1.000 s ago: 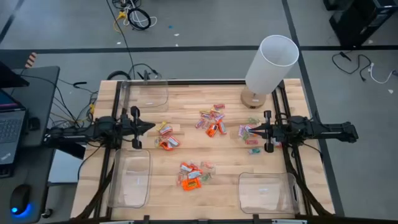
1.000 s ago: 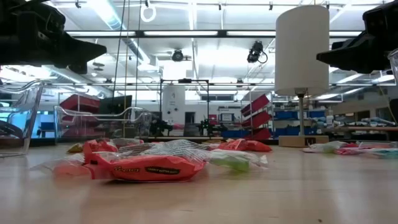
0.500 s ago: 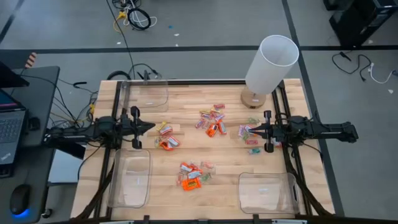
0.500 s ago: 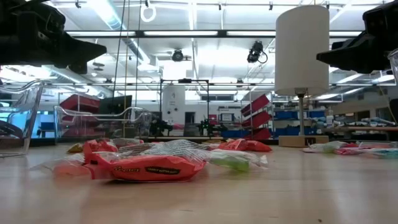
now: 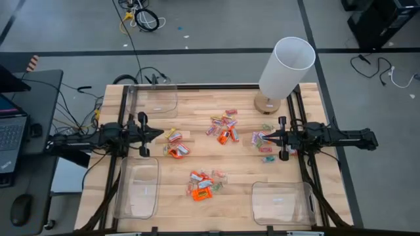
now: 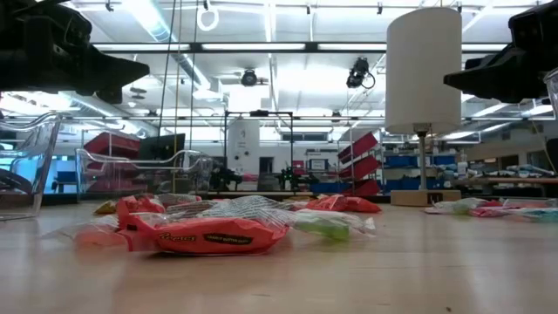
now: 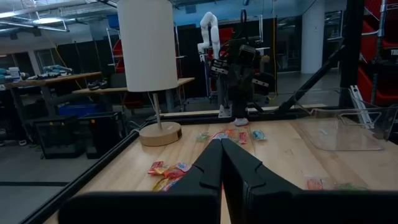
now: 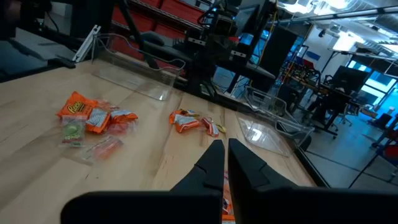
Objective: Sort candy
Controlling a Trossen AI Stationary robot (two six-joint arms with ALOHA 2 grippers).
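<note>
Movement: nothing has moved since the earlier frame.
Candy: orange, pink and pale wrappers, perhaps four loose clusters mid-table.
Left gripper: closed, empty.
Right gripper: closed, empty.

Overhead view of the 2 arms, each extended level from its own side of the table toward the middle. Left gripper: fingers pressed together to a point, raised above the tabletop, holding nothing. Right gripper: fingers likewise closed and empty, pointing inward to face the left one. In each wrist view, the 2 dark fingers meet along a narrow seam.
</note>
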